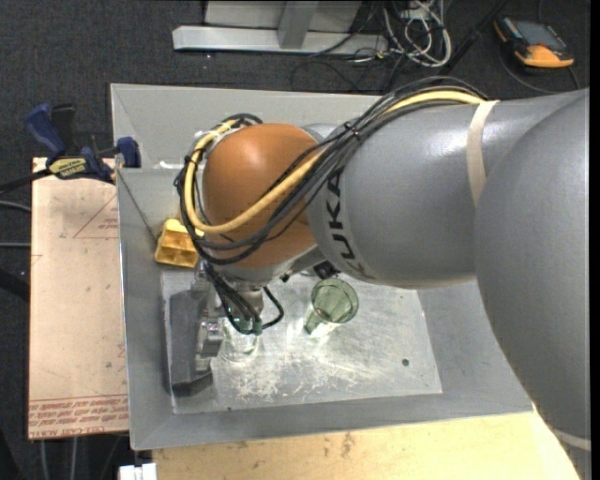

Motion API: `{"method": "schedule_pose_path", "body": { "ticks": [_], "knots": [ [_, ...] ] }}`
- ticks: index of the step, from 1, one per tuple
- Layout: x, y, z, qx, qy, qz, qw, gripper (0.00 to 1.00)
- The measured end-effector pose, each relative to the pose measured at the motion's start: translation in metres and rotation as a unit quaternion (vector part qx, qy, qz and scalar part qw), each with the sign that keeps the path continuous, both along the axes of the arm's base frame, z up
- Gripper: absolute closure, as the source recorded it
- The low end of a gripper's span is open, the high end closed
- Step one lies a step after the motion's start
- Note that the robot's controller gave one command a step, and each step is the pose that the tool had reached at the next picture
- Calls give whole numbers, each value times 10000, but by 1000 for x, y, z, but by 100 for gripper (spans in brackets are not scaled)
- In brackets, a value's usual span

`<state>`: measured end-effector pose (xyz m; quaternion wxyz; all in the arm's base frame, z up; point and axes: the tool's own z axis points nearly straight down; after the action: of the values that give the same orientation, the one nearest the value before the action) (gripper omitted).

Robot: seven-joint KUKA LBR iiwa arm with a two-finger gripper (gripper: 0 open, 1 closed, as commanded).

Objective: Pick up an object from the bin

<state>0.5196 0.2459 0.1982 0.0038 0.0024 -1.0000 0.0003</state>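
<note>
A dark, speckled carpet floor covered the upper left of the frame. At top centre lay a flat grey stand base. To its right, tangled cables ran toward an orange-and-black device (upper right corner). The light was even.

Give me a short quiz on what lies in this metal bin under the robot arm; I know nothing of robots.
1. True or false: the yellow waffle-shaped piece lies in the near right corner of the bin.
2. Which thing lies to the right of the pincer in the camera view? A: a clear greenish cup. B: a red ball. C: a blue spoon.
3. Fill in: the long dark grey block lies along the bin's ____ wall, as the camera sees it.

Key: 1 false, it lies by the far left corner. 2 A. 3 left.
</note>
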Motion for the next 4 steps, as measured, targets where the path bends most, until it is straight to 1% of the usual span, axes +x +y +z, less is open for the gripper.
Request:
{"method": "schedule_pose_path", "body": {
  "ticks": [1, 2, 3, 4],
  "knots": [
    [2, -1, 4, 8, -36, -22, 10000, 0],
    [-11, -3, -17, 18, -66, 577, 9983, 0],
    [-16, -7, -74, 21, -59, 906, 9959, 0],
    [-18, -10, -84, 52, -123, 508, 9986, 100]
  ]
}}
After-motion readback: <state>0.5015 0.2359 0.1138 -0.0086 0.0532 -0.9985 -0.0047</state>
